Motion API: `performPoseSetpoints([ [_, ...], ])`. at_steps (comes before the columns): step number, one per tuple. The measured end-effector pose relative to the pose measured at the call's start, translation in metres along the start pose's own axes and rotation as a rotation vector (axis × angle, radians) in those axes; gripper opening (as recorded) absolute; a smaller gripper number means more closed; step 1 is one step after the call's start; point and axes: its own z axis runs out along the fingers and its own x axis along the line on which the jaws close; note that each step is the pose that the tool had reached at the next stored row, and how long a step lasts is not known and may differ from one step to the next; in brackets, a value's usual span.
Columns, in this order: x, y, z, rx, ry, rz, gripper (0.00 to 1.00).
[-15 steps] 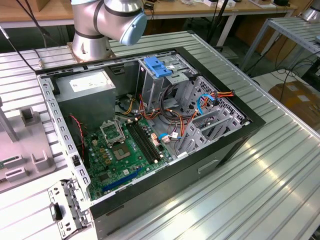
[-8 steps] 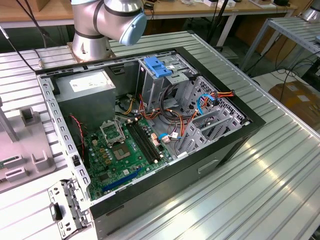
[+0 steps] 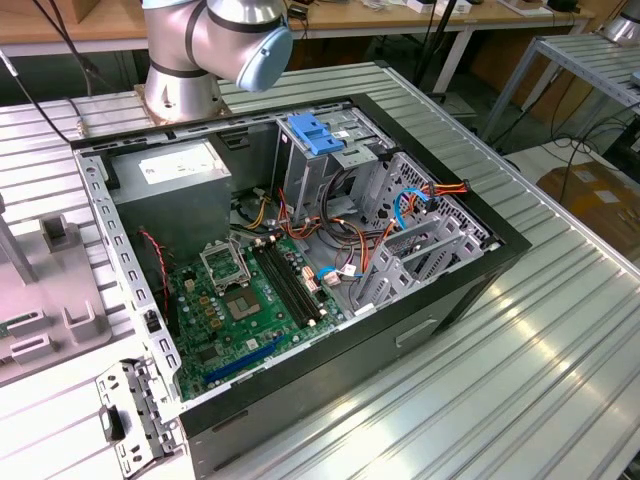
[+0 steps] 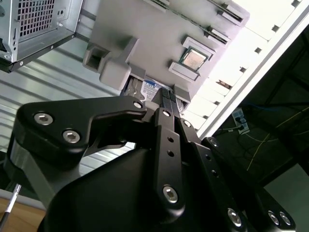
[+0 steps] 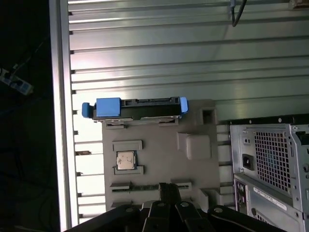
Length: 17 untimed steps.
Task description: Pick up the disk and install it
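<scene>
Exterior view: open PC case lying on the ribbed counter, arm beyond it. Second wrist view: tool clenched, holding nothing, near the disk at the grey holder. First wrist view: disk stands on edge at the holder's far end, approx. opposite the tool, not touching it.

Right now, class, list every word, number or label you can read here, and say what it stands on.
White sticker on the power supply: too small to read.
Blue-and-white label on the disk: blurred, unreadable.
Rear sticker on the computer case: too small to read.
Nothing can be quoted.
</scene>
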Motion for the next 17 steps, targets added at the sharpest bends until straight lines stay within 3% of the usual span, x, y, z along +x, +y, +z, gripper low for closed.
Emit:
performPoseSetpoints([
  [12,0.0063,0.0149,0.0020,0.0000,0.0000,0.000,0.11],
  [17,0.0064,0.0152,0.0019,0.0000,0.0001,0.000,0.11],
])
